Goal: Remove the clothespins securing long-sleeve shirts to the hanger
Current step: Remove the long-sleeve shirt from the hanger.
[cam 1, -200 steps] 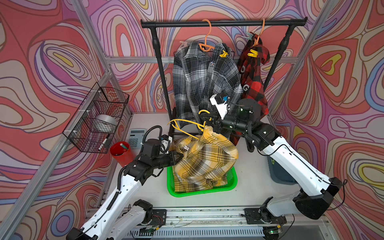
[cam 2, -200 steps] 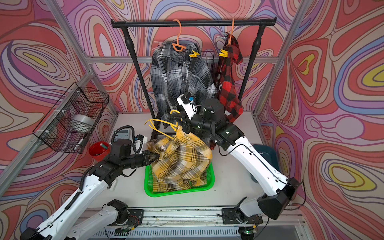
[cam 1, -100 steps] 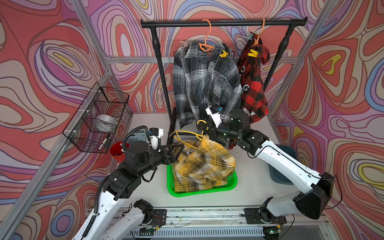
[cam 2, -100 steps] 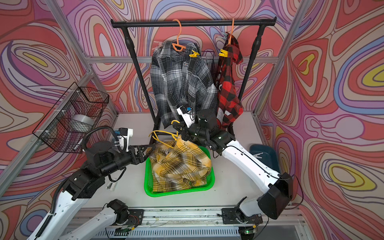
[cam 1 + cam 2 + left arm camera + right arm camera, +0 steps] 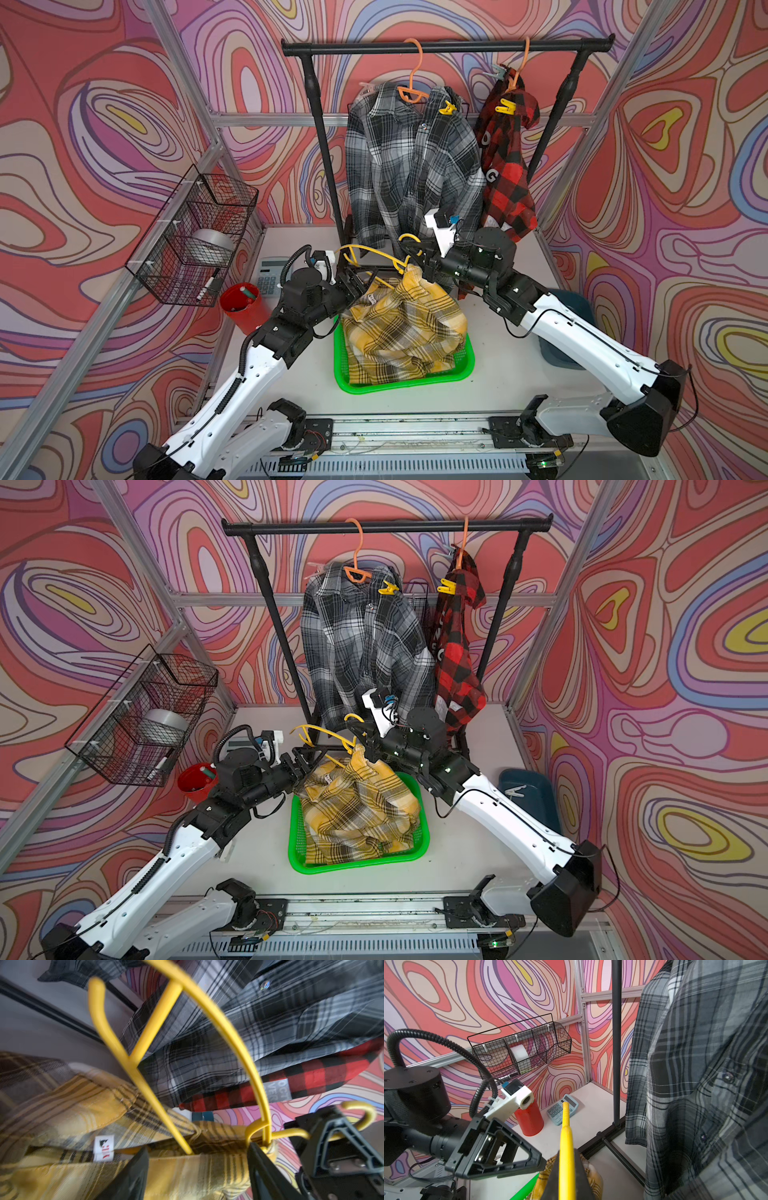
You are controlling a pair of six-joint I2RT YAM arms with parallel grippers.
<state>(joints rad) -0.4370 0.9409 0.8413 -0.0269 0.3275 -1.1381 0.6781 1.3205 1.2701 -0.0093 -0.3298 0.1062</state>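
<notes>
- Far out past the left claw (image 5: 353, 282), up on the wall: wire basket (image 5: 195, 232).
- Lower down, just behind that claw's wrist: red cup (image 5: 243, 307) and calculator (image 5: 270, 274).
- Left claw: jaws spread apart, pinching nothing, tips up against the raised collar of the yellow shirt (image 5: 407, 328). In the left wrist view, yellow plaid cloth lying between the two fingers (image 5: 128, 1172).
- Between the two claws: yellow hanger (image 5: 365, 251), tilted, one bar sunk into the yellow shirt's collar.
- Below both claws: yellow shirt heaped in the green basket (image 5: 465, 370).
- Right claw (image 5: 415, 258): pressed together on the yellow hanger, close to its hook. In the right wrist view, the hanger's bar (image 5: 566, 1136) running straight out from between the fingertips.
- Above and behind the right claw: grey shirt (image 5: 407, 166) on an orange hanger (image 5: 409, 89) on the black rail (image 5: 449, 45), with a yellow clothespin (image 5: 448, 109) clipped at the shoulder.
- Higher and to the right claw's outer side: red shirt (image 5: 505, 166), bunched on its own hanger, with a second yellow clothespin (image 5: 506, 108) near the top.
- Out beside the right arm: blue tray (image 5: 536, 787) holding a white clothespin (image 5: 515, 789).
</notes>
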